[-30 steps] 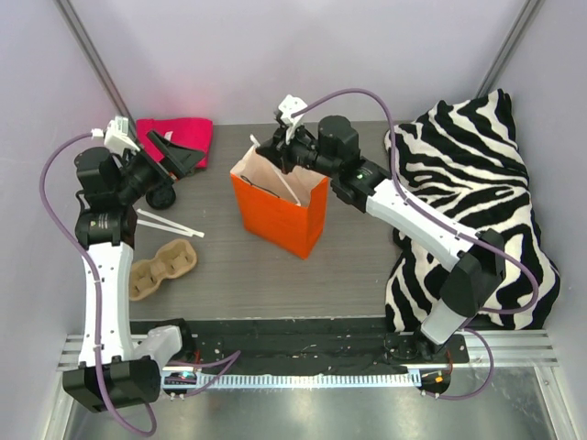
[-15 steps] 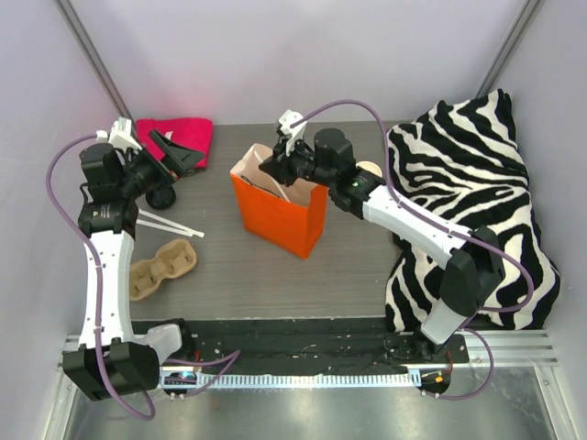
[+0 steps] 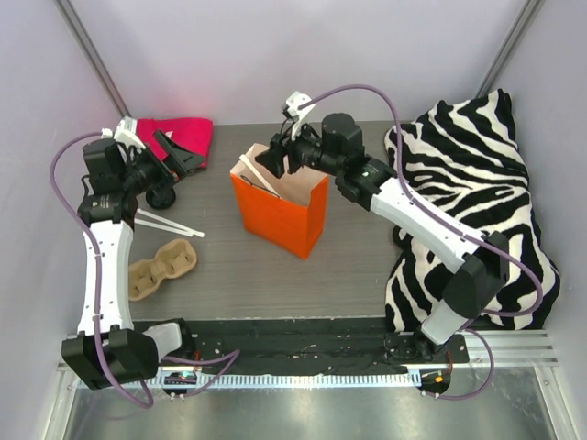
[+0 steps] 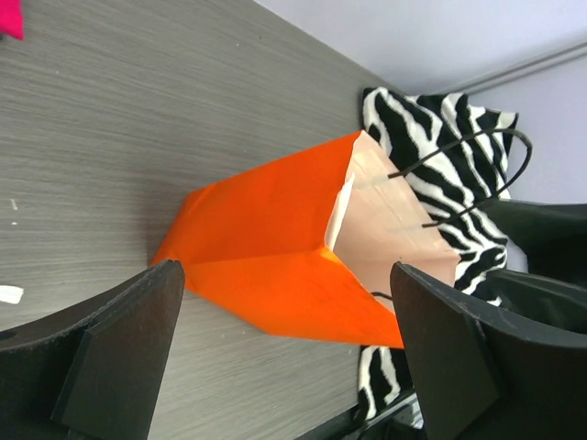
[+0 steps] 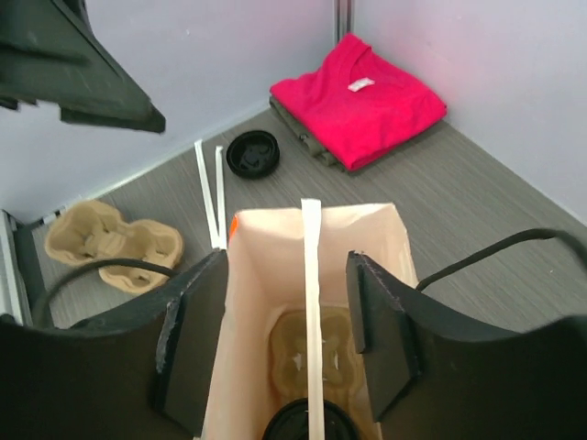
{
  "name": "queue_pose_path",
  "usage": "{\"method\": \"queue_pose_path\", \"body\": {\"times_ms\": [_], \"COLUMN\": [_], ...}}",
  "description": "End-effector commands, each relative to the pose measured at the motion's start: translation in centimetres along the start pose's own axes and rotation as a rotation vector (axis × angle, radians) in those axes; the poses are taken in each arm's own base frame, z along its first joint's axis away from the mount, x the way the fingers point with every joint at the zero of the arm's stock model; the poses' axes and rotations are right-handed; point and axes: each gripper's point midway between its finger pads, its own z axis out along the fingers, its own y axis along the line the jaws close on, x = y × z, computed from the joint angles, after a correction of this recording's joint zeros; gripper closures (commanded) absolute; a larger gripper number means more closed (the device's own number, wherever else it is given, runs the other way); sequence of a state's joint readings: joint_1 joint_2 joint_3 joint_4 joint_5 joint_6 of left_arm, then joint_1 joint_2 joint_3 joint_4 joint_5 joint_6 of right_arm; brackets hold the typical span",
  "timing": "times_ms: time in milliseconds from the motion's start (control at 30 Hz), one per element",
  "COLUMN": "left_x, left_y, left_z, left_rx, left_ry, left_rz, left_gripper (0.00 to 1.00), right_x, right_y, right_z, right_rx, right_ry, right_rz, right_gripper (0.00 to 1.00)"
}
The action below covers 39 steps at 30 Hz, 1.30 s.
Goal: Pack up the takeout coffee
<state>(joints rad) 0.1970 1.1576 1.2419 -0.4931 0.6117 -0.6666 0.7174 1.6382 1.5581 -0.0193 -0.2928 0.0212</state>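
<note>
Coffee seems packed, lying inside the bag beneath the right fingers, spread at its twelve o'clock rim; left fingers, spread too, hang at ten o'clock; some work at the bag likely remains.

Even, soft light; perhaps slight blur

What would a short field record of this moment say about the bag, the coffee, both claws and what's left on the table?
bag: orange bag upright, mouth open
coffee: inside bag, only its dark top shows
also in bag: tray, white stick
right claw: open, above bag mouth
left claw: open, empty, facing bag
on table: second tray, loose black lid, pink cloth
</note>
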Motion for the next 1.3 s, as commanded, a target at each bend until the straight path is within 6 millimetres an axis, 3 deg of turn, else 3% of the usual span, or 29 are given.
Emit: {"method": "queue_pose_path", "body": {"times_ms": [0, 33, 133, 267, 333, 467, 567, 700, 933, 1267], "left_x": [-1.2, -0.9, -1.0, -1.3, -1.3, -1.0, -0.7, -0.2, 0.0, 0.3], "left_y": [-1.5, -1.2, -1.5, -1.9, -2.2, -2.2, -2.0, -1.6, -1.0, -0.2], "left_z": [-1.5, -1.5, -1.9, -1.5, -1.4, -1.4, -1.8, -1.9, -1.2, -0.5], "left_rx": [0.009, -0.003, 0.005, 0.034, 0.045, 0.055, 0.043, 0.037, 0.028, 0.020], "left_ry": [-0.003, 0.017, 0.019, 0.034, 0.038, 0.035, 0.022, 0.024, 0.043, 0.057], "left_rz": [0.138, 0.143, 0.215, 0.254, 0.247, 0.229, 0.239, 0.227, 0.200, 0.182], "left_gripper": [0.00, 0.00, 0.00, 0.00, 0.00, 0.00, 0.00, 0.00, 0.00, 0.00], "right_x": [-9.8, -11.0, -11.7, -9.8, -9.1, -5.8, -5.4, -2.5, 0.9, 3.4], "right_y": [0.7, 0.8, -0.3, -0.9, -0.4, -1.5, -1.1, -1.6, -1.4, -1.4], "right_z": [-5.2, -6.6, -9.1, -9.7, -8.9, -4.8, -3.1, -0.1, 2.8, 5.0], "right_rx": [0.035, 0.045, 0.089, 0.097, 0.052, 0.020, -0.012, -0.014, -0.042, -0.057], "right_ry": [-0.186, -0.204, -0.204, -0.147, -0.110, -0.009, 0.015, 0.093, 0.164, 0.208], "right_rz": [-0.046, -0.053, -0.061, -0.056, -0.047, -0.035, -0.065, -0.094, -0.108, -0.127], "right_gripper": [0.32, 0.31, 0.29, 0.38, 0.42, 0.48, 0.50, 0.50, 0.48, 0.43]}}
